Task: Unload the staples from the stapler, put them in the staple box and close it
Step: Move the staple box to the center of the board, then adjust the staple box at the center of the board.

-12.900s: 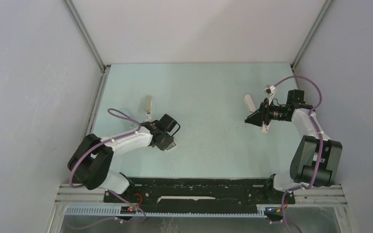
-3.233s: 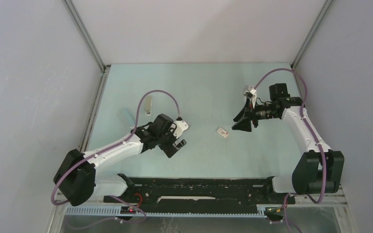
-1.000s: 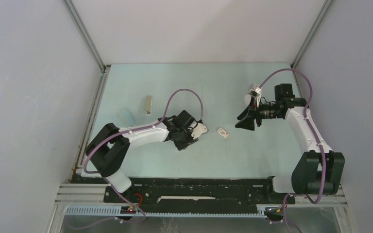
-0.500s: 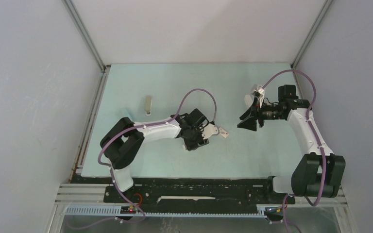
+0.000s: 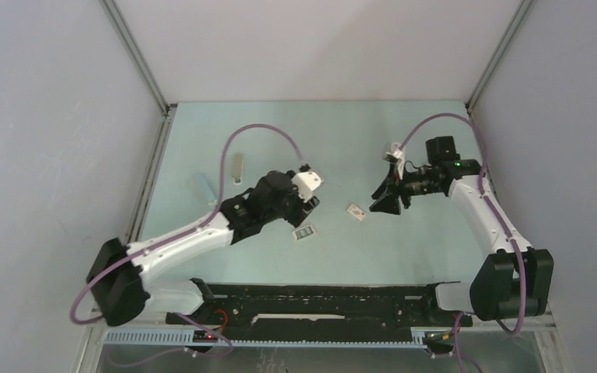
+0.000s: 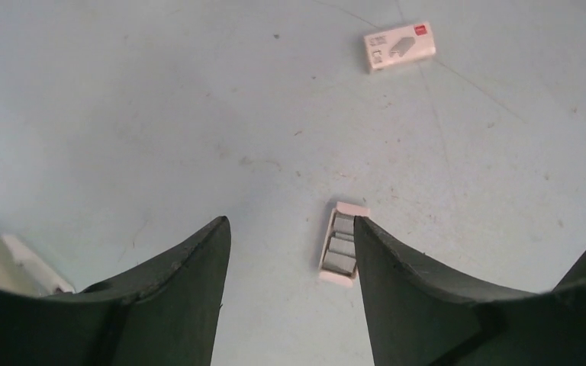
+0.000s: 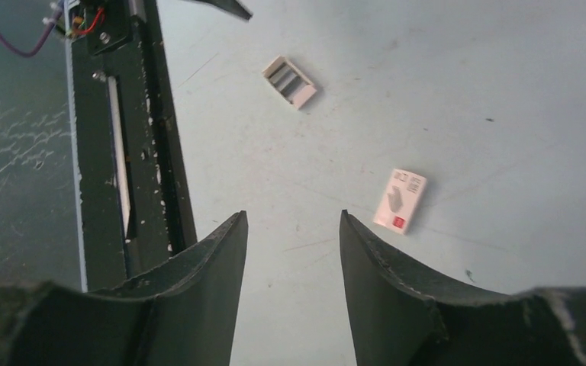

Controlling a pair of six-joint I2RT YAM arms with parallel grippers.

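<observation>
Hanging above the desk (image 5: 280, 132), the left pincer (image 6: 290, 229) is released: jaws apart, nothing between them. The staples (image 6: 342, 245), a few dark-grey strips, lie in a small white tray (image 6: 351, 207) near the printed box (image 6: 399, 47), on the box's left-arm side. Tray and box are apart, not touching. In the left wrist view the tray shows just beside the inner edge of one finger, down on the desk. The right pincer (image 7: 291, 217) is just beside the box on its right-arm side, off the desk, jaws also apart and empty. A beige bar (image 5: 237, 167) lies well apart from the box, toward the left wall. Stapler: cannot pick it out in any view. A pale edge in the corner of the left wrist view is too cropped to name.

Judgement: the staples look out and set down, so the step in hand is likely clearing the left pincer away from the tray. To do it well, keep the jaws wide and rise straight up before swinging sideways. The near finger could clip the light tray and scatter strips toward the box. The right pincer is best kept off the box until the left one is clear.
</observation>
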